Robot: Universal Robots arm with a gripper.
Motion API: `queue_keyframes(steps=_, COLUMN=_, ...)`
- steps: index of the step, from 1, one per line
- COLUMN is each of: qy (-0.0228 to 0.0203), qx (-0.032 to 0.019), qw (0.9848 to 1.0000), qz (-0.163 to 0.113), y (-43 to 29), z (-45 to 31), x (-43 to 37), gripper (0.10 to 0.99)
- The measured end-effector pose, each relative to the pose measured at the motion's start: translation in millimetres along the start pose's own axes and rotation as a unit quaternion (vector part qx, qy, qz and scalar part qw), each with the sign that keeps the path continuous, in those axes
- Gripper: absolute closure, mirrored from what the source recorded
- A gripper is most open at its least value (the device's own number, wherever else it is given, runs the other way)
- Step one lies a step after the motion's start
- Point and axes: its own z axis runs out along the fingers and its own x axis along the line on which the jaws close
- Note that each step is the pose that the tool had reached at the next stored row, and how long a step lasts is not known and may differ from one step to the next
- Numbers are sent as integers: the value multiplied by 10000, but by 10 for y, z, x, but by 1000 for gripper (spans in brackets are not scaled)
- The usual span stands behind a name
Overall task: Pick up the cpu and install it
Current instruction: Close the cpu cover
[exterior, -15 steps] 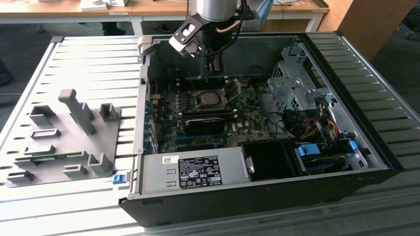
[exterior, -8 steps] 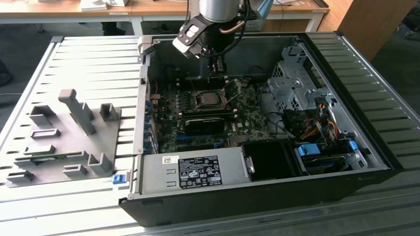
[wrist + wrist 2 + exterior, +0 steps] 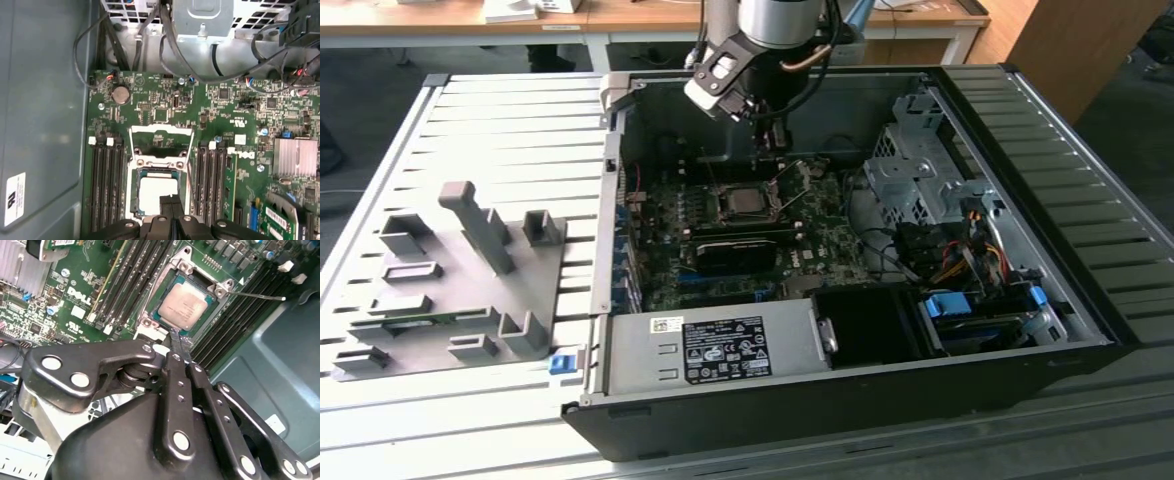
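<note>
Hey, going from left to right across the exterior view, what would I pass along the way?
Grey fixture plate → computer case's left wall → cpu → metal drive cage → case's right wall.

We're looking down at a slant in the exterior view, standing well back, the whole open computer case (image 3: 761,425) on the slatted table (image 3: 494,120) before us. In both wrist views we ride close over the motherboard (image 3: 165,107), past the gripper (image 3: 171,202), and all three share the cpu (image 3: 184,305) in its socket (image 3: 150,315).
</note>
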Motion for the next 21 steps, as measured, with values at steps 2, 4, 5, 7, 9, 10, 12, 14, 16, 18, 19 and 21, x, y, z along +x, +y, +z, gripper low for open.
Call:
queue_keyframes(steps=2, qy=0, qx=1, qw=10000, qz=0, y=11, z=4, x=-20, gripper=980)
queue_keyframes(steps=4, qy=4, qx=4, qw=10000, qz=1, y=40, z=9, x=-33, gripper=980)
queue_keyframes(steps=5, qy=10, qx=10, qw=10000, qz=1, y=79, z=10, x=-34, gripper=980)
queue_keyframes(steps=7, qy=25, qx=14, qw=10000, qz=1, y=129, z=13, x=-36, gripper=980)
queue_keyframes(steps=9, qy=34, qx=14, qw=10000, qz=-7, y=144, z=17, x=-36, gripper=980)
queue_keyframes(steps=10, qy=50, qx=14, qw=10000, qz=-17, y=151, z=18, x=-37, gripper=980)
queue_keyframes(steps=12, qy=159, qx=11, qw=9999, qz=-24, y=174, z=21, x=-37, gripper=980)
queue_keyframes(steps=14, qy=215, qx=9, qw=9998, qz=-24, y=203, z=27, x=-38, gripper=980)
queue_keyframes(steps=16, qy=212, qx=11, qw=9998, qz=-25, y=228, z=33, x=-38, gripper=980)
queue_keyframes(steps=18, qy=203, qx=12, qw=9998, qz=-24, y=259, z=44, x=-37, gripper=980)
queue_keyframes(steps=19, qy=199, qx=13, qw=9998, qz=-26, y=269, z=54, x=-36, gripper=980)
queue_keyframes(steps=21, qy=195, qx=14, qw=9998, qz=-49, y=283, z=74, x=-32, gripper=980)
